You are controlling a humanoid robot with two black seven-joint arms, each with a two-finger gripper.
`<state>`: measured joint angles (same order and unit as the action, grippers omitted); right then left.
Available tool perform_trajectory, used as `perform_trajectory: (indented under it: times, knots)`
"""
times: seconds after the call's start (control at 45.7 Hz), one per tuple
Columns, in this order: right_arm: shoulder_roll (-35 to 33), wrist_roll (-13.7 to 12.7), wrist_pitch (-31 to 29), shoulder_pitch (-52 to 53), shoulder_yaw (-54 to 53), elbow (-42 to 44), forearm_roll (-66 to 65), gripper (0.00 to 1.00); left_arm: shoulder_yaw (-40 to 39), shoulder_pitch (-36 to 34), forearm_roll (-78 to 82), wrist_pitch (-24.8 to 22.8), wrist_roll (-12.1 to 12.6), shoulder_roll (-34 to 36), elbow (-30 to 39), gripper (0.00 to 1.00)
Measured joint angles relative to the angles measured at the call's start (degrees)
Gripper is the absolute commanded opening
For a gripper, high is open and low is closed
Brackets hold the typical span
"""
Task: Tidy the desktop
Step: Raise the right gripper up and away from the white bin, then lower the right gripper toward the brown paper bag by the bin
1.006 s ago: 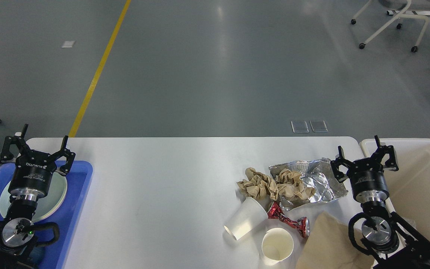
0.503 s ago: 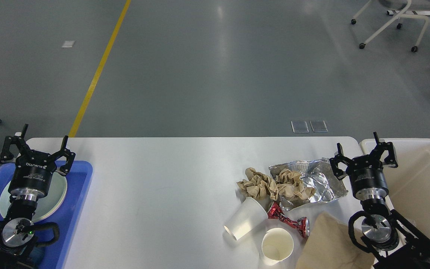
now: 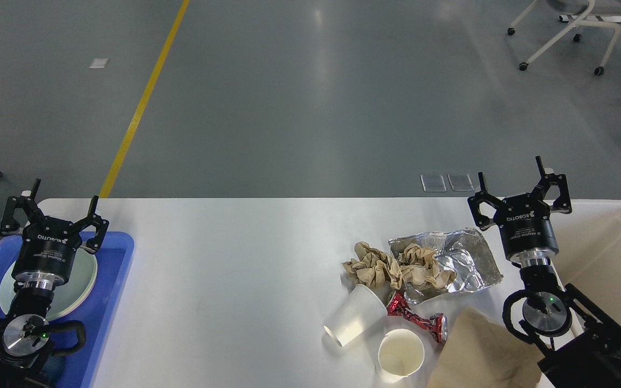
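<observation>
The desktop [image 3: 235, 258] spreads white before me. My right gripper [image 3: 518, 183] hangs above its far right corner, fingers spread and empty, beside the foil wrapper [image 3: 467, 258]. My left gripper [image 3: 54, 207] hovers splayed, holding nothing, over the plate [image 3: 81, 275] in the blue tray [image 3: 111, 302]

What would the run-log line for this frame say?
left gripper: open over blue tray | right gripper: open, empty, beside cream bin | litter on desktop: untouched
</observation>
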<state>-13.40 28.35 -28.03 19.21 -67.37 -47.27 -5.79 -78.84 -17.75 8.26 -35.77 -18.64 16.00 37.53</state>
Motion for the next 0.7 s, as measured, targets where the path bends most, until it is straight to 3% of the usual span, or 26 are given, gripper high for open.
perform_trajectory:
  times: [0.153, 0.284, 0.525, 0.7]
  knots:
    - [-5.01, 0.03, -0.07, 2.95, 9.33, -0.29, 0.22, 1.00, 0.00, 0.00, 0.00, 0.00, 0.00, 0.00, 0.00, 0.97]
    - [-13.50, 0.05, -1.13, 10.22, 21.72, -0.32, 0.19, 1.00, 0.00, 0.00, 0.00, 0.00, 0.00, 0.00, 0.00, 0.97]
    - [-25.28, 0.06, -6.62, 34.04, 60.72, -0.51, 0.15, 1.00, 0.00, 0.00, 0.00, 0.00, 0.00, 0.00, 0.00, 0.97]
    - [-26.74, 0.01, -9.03, 52.05, 86.92, -2.12, 0.07, 1.00, 0.00, 0.00, 0.00, 0.00, 0.00, 0.00, 0.00, 0.97]
